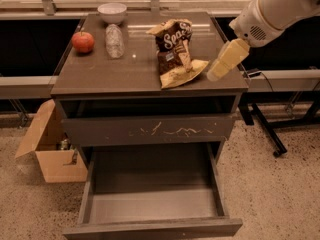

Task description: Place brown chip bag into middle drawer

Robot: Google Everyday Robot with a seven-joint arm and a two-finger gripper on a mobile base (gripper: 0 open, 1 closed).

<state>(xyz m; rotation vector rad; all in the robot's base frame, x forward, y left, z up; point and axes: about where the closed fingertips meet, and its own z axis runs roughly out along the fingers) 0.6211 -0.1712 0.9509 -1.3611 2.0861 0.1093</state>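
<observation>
Brown chip bag (176, 51): crinkled, dark brown with tan-yellow ends and white "Sea S..." lettering. Lying flat on tabletop (110, 71), right of centre, upper end toward the back edge, lower tan end fanned out near the front edge. Not in any drawer.

Middle drawer (152, 206): pulled fully out beneath the cabinet, wide and shallow, plain dark front, low side walls, lighter grey floor. Nothing seen inside.

Gripper (216, 71): pale yellow, angled down and leftward from a white arm (270, 11) entering at upper right. Positioned over the tabletop's right front corner, tip just beside the bag's lower right corner; contact with the bag not discernible. Jaws: degree of opening cannot be told from this angle; nothing seen held.

Scratched drawer front (150, 130): above the open drawer, closed, pale scratch marks across its middle.

Apple (83, 41): red, upright, at the tabletop's left side, well apart from the bag.

Clear bottle (114, 40): lying on its side just right of the apple.

White bowl (112, 11): at the back edge, behind the bottle.

Cardboard box (55, 149): open, on the floor left of the cabinet.
</observation>
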